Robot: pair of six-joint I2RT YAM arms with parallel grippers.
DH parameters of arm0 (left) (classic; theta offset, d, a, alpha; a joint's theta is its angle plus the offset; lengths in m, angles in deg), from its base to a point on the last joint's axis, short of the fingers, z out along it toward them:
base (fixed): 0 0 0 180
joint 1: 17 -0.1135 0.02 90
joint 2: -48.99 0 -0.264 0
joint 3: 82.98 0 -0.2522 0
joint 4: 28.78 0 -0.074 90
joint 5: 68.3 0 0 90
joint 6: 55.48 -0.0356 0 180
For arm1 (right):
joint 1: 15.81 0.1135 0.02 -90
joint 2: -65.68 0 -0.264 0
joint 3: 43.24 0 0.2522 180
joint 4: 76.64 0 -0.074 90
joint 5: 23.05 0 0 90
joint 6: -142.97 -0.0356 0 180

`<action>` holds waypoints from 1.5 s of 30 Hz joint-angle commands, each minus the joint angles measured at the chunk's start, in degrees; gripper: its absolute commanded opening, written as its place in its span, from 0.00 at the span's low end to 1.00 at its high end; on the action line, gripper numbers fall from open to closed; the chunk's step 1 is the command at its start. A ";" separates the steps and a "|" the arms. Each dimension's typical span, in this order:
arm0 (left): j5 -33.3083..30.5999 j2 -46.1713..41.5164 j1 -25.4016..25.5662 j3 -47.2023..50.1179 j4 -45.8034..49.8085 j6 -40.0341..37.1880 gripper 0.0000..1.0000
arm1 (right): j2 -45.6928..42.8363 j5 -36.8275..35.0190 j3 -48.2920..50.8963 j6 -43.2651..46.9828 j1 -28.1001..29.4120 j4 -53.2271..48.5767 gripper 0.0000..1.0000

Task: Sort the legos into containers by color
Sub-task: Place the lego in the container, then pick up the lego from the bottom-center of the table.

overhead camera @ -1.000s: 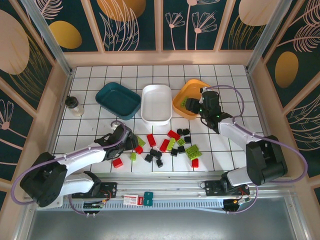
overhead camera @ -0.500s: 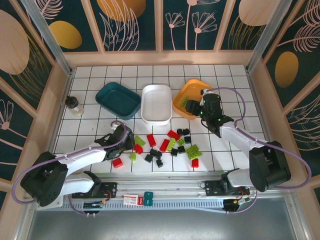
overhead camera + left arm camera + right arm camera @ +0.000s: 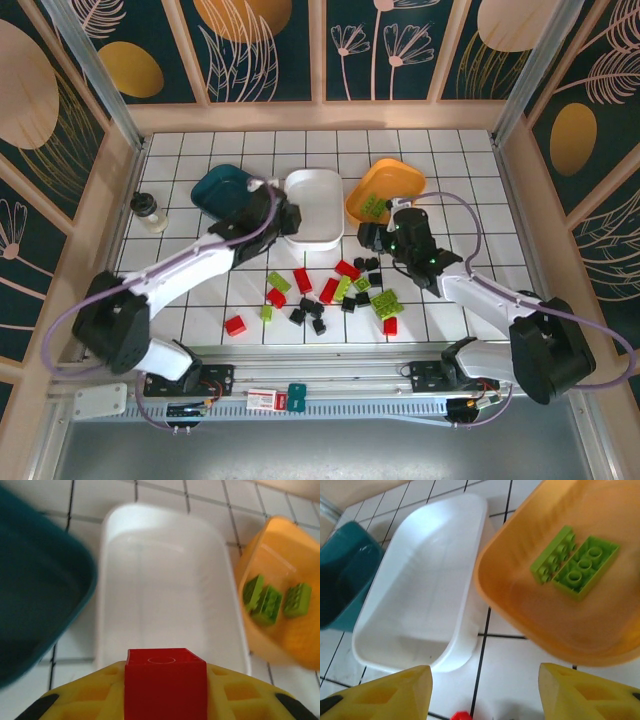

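I have the left claw clamped on a red brick, hanging at the near-left corner of the white tub. In the left wrist view the brick sits square between the yellow fingers, with the tub's near rim just ahead of it. The teal tub lies just left of the white tub, with a thin strip of tiled bench between their rims, so I have little room on that side. The orange tub lies just right of the white tub, their rims close, and I count three lime green bricks in its end nearest the white tub. The right claw sits off the white tub's near-right corner, well above bare tile. Its fingers are wide apart with nothing gripped, and the rims of both tubs lie ahead of them. The loose legos, red, green and black, are scattered nearer than the white tub, toward the arm bases. Open tile runs along the white tub's far rim up to the wooden wall. A small jar stands well to the left of the white tub, beyond the teal one.
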 commanded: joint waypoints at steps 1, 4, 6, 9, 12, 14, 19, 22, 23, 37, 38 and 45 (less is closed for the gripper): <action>-1.69 9.15 -0.70 -8.27 1.21 -4.33 0.23 | -2.54 -2.04 2.65 -2.01 1.88 -0.67 0.59; 0.18 17.59 -1.95 -15.22 1.61 -4.22 0.22 | -4.62 -1.85 4.73 -2.70 3.74 -1.21 0.59; 0.28 21.83 -2.38 -19.07 2.06 -4.20 0.23 | -6.22 -2.02 6.03 -3.35 4.71 -1.89 0.59; 1.08 27.52 -2.82 -24.35 3.29 -4.23 0.26 | -8.34 -1.94 7.80 -4.51 6.26 -3.07 0.59; 1.79 30.93 -2.78 -28.52 4.06 -4.20 0.35 | -9.93 -1.48 8.95 -5.25 7.74 -4.08 0.60; 2.14 31.79 -2.90 -30.39 4.46 -4.14 0.43 | -10.68 -1.49 9.12 -5.51 8.92 -5.10 0.61; 3.81 28.04 -2.78 -30.39 3.91 -4.16 0.67 | -11.01 -1.53 8.56 -5.61 11.42 -6.33 0.61; 4.66 21.81 -2.80 -23.99 1.69 -3.67 0.75 | -10.04 -1.53 7.79 -5.26 12.64 -6.36 0.62; 5.09 19.50 -2.77 -21.15 0.77 -3.36 0.79 | -9.67 -1.53 7.59 -5.26 12.95 -6.10 0.62; 0.91 -28.77 -2.69 25.52 8.82 6.77 0.93 | 1.60 3.81 1.40 -1.05 16.74 0.41 0.62; -0.07 -30.97 -2.68 26.52 10.42 7.54 0.93 | 3.36 5.15 0.10 -0.14 17.56 0.62 0.62; -5.39 -41.97 -2.67 29.27 15.29 10.37 0.99 | 20.69 6.25 -15.61 6.67 28.61 -4.35 0.62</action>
